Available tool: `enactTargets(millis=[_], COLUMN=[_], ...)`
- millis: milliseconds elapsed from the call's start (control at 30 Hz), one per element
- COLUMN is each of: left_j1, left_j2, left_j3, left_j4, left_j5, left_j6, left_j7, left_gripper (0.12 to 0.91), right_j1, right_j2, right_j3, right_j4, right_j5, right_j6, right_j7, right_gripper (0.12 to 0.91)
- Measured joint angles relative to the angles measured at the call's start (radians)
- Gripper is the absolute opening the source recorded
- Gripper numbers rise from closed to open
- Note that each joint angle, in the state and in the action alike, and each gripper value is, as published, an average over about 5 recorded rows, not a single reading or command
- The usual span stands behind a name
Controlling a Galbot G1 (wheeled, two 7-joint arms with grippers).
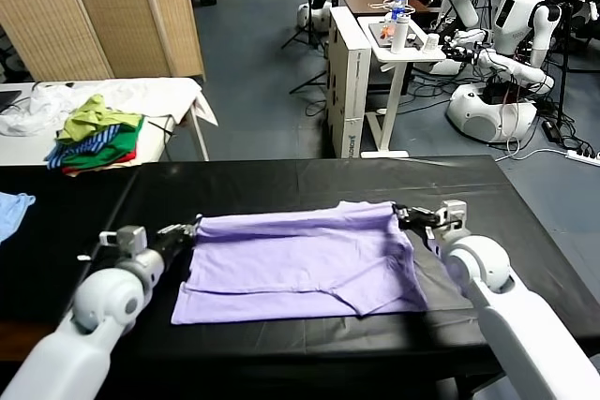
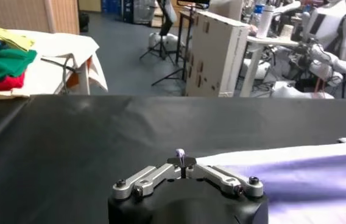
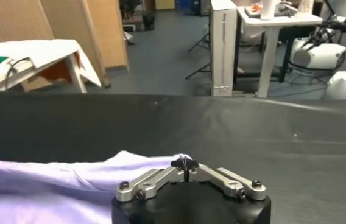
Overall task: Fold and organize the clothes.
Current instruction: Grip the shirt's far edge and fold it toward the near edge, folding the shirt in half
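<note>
Pinching one lavender T-shirt (image 1: 300,264) at two far corners, left gripper (image 1: 194,228) and right gripper (image 1: 400,212).

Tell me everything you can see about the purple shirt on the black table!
The T-shirt is pale lavender and looks thin and soft. It lies spread out, mostly flat, on the black table, with gentle wrinkles and a fold crossing its lower right part. Its far edge is stretched between two pinches: the left gripper is shut on the far left corner, and the right gripper is shut on the far right corner. A tiny bit of fabric pokes up between the left fingertips. No print shows.
</note>
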State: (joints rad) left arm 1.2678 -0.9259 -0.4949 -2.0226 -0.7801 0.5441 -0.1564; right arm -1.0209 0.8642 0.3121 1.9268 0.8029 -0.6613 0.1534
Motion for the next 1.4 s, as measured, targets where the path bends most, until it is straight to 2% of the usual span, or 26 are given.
enactTargets(millis=[267,467,1267,1333,1400], left_j1=[0.113,0.180,0.334,0.341,0.349], left_j2=[-0.028,-0.055,-0.143,-0.148,-0.153], left_j3=[-0.061,-0.091,-0.119,-0.122,-0.128], left_j4=[-0.075,-0.099,-0.131,-0.138,-0.144], left_j5=[0.040,0.083,0.211,0.221,0.230], left_j6=[-0.004,-0.014,-0.018,-0.013,-0.012], left_j7=[0.012,0.026,0.027,0.022,0.018], left_gripper=[0.147,0.147,0.147,0.166,0.242], right_j1=[-0.144,-0.215,-0.271,-0.278,-0.287], right_j2=[-0.056,-0.074,-0.100,-0.105,-0.110], right_j3=[0.079,0.117,0.050,0.055,0.066], right_j4=[0.116,0.152,0.163,0.171,0.181], right_j5=[0.000,-0.003,-0.053,-0.047,-0.036], right_j6=[-0.045,-0.073,-0.075,-0.075,-0.075], right_j7=[0.004,0.010,-0.027,-0.032,-0.036], right_gripper=[0.141,0.141,0.144,0.164,0.237])
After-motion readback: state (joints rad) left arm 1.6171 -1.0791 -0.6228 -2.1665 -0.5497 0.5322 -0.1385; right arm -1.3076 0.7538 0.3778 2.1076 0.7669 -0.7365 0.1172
